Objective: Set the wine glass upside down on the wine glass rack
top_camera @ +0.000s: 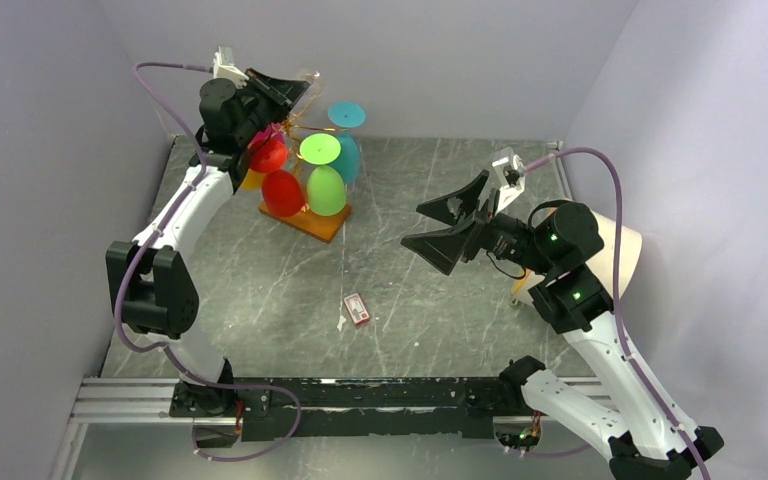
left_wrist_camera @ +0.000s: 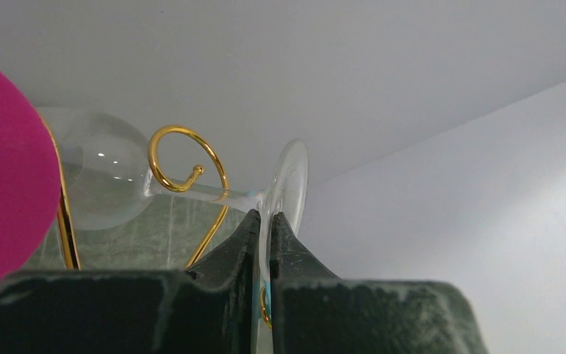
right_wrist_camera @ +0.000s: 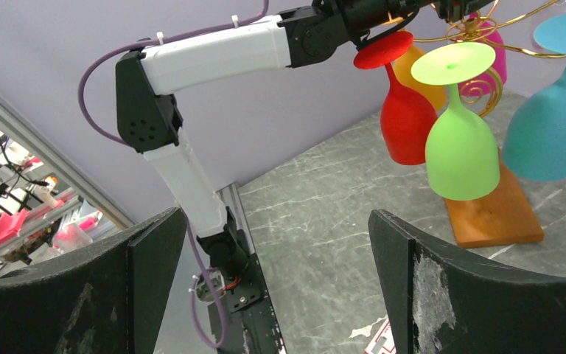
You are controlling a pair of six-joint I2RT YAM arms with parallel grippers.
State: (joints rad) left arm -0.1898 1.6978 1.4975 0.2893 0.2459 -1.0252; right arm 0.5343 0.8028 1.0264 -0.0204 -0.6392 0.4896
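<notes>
The clear wine glass lies sideways in the left wrist view, its stem passing through a curled gold arm of the wine glass rack. My left gripper is shut on the glass's round foot, one finger on each side of it. In the top view this gripper is high at the back left, over the rack's top, with the rack's wooden base below. My right gripper hovers mid-table, open and empty, its fingers wide apart and pointing at the rack.
Several coloured glasses hang upside down on the rack: red, green, teal, orange. A magenta glass is close to my left fingers. A small red and white card lies on the table. Walls enclose three sides.
</notes>
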